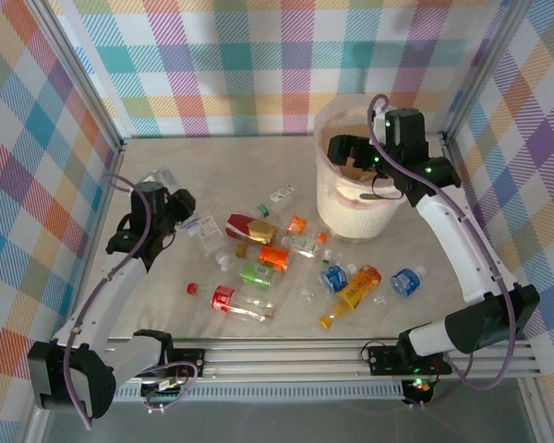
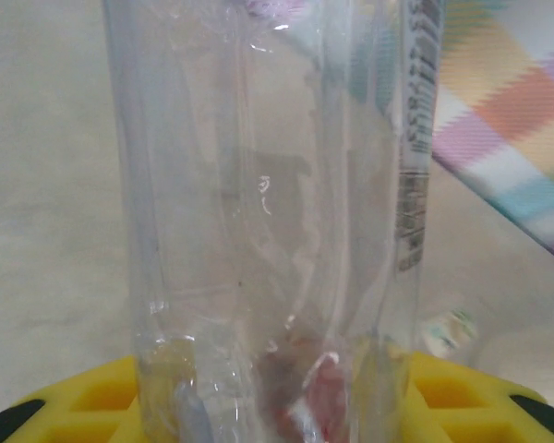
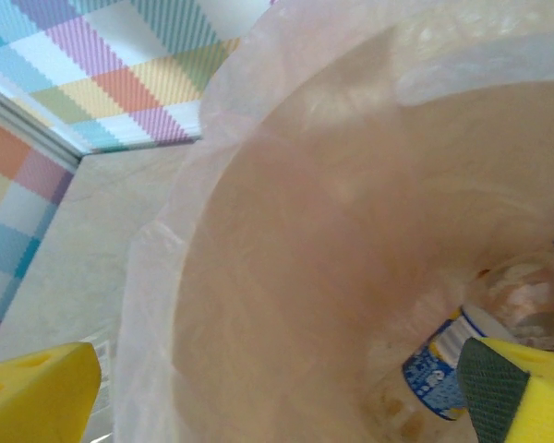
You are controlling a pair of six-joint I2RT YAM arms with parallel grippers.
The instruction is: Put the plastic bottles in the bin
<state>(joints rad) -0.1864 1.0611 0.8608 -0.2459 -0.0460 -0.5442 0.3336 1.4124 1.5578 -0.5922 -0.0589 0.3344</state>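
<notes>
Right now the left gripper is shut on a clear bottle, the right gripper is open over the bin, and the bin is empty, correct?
Not empty: the right wrist view shows a blue-labelled bottle at the bottom of the bin. The rest holds.

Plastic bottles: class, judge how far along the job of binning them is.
Done: at least one blue-labelled bottle lies in the bin. In hand: the left gripper is shut on a clear bottle; the right gripper hangs open over the bin. Remaining: about a dozen bottles on the table.
</notes>
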